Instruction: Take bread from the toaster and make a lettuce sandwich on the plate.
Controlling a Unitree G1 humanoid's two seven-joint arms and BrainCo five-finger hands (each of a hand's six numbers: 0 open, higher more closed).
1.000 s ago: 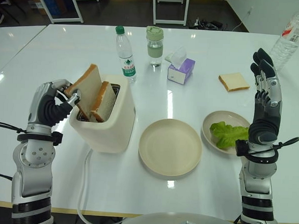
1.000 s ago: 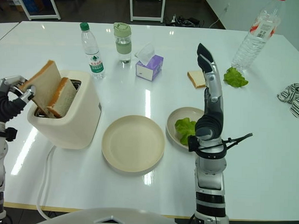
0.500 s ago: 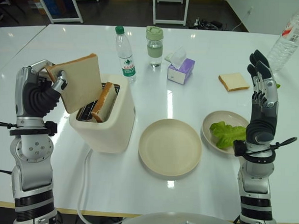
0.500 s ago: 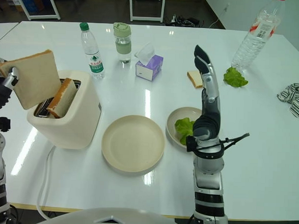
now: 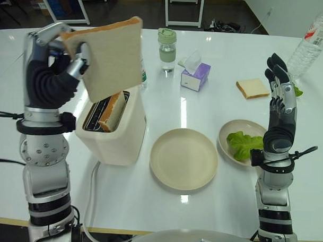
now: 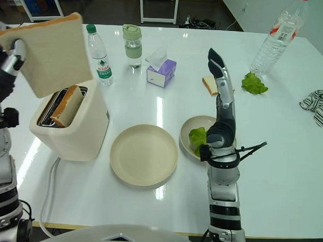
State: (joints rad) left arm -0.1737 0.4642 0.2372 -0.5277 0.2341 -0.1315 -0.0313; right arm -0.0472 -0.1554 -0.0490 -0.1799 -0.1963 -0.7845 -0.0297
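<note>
Left hand [image 5: 52,69]: bread slice [image 5: 113,58] pinched, held above toaster [image 5: 116,130].
Right hand [image 5: 278,112]: fingers straight, upright beside lettuce [image 5: 245,143].

Left robot hand [image 5: 52,77]: black ribbed rubber palm, silver-grey finger shells. Right robot hand [image 5: 279,106]: dark grey and black finger segments. Each wrist carries a black collar [image 5: 42,125] trailing a thin black cable [image 5: 305,152]. Each forearm [image 5: 45,181] is a silver housing; on the left one a round joint cover [image 5: 42,152] carries small dark screws. Black ribbed rings [image 5: 50,211] sit below.
</note>
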